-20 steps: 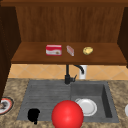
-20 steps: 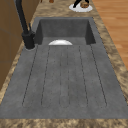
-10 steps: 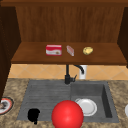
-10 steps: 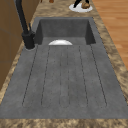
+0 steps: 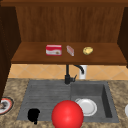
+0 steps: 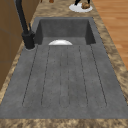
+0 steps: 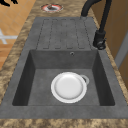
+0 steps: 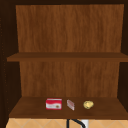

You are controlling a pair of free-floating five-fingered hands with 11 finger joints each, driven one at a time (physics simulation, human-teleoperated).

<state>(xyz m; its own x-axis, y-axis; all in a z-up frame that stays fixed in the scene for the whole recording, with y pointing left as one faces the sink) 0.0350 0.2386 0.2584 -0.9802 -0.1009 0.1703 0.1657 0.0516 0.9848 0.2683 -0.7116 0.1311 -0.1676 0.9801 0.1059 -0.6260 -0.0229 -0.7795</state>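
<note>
The dark grey stone sink [image 5: 45,95], with its ribbed drainboard, is taken as the landmark. The large glossy red ball [image 5: 67,115] is seen at the sink's front edge, before the middle, partly covering the basin's near rim. It is judged to be light and rigid, but smooth and slippery. With no handle or edge on it, it would best be cupped from opposite sides or from beneath rather than pinched. Its surface is evenly red and rounded, with a soft highlight and no markings.

A round white plate [image 5: 87,107] lies flat in the basin, just right of the ball. The black left hand [image 5: 33,115] is seen over the front left corner of the sink, left of the ball and apart from it. Whether its fingers are spread or curled cannot be told. A black hand [image 6: 79,2], judged to be the right one, is seen beyond the sink's right end, beside a small brown lump [image 6: 85,5] on a white dish [image 6: 75,9]. Its state cannot be told either.
</note>
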